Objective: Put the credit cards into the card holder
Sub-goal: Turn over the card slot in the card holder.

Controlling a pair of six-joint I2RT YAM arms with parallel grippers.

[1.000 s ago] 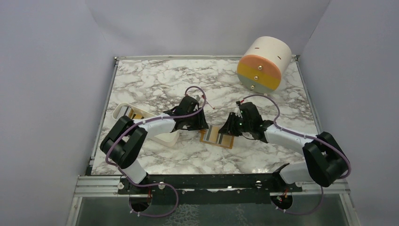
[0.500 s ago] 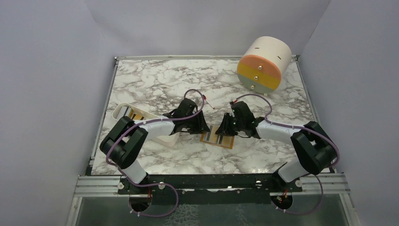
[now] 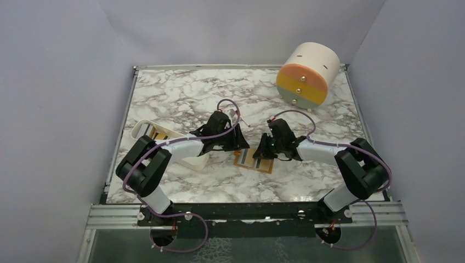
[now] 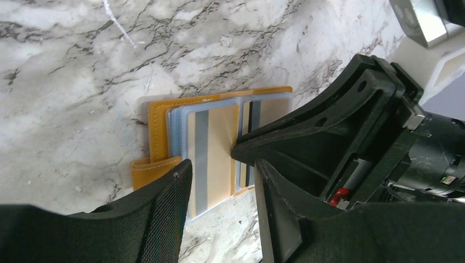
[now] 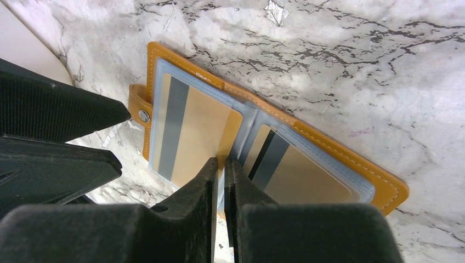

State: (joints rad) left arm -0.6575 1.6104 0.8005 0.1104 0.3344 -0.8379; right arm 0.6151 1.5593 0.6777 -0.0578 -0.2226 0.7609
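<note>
The worktop [image 3: 181, 93] is white marble with grey veins, between plain pale-lilac walls. A white oblong tray [image 3: 141, 129] lies partly under the left arm. A big cream-and-orange drum [image 3: 307, 74] stands well apart, far right of the tray. Near the tray's right side lies the orange-tan leather card holder [image 3: 247, 159], opened flat, with its long axis pointing away from the tray. Golden credit cards with grey stripes [image 5: 192, 134] sit in its pockets. The left hand [image 4: 220, 164] hovers half open and holds nothing. The right hand [image 5: 220, 160] is almost closed at a card's edge; whether it grips the card I cannot tell.

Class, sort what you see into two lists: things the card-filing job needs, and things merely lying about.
Job: golden-orange striped plastic cards; open orange-tan leather card holder.
Lying about: white oblong plastic tray; cream-and-orange round drum.
</note>
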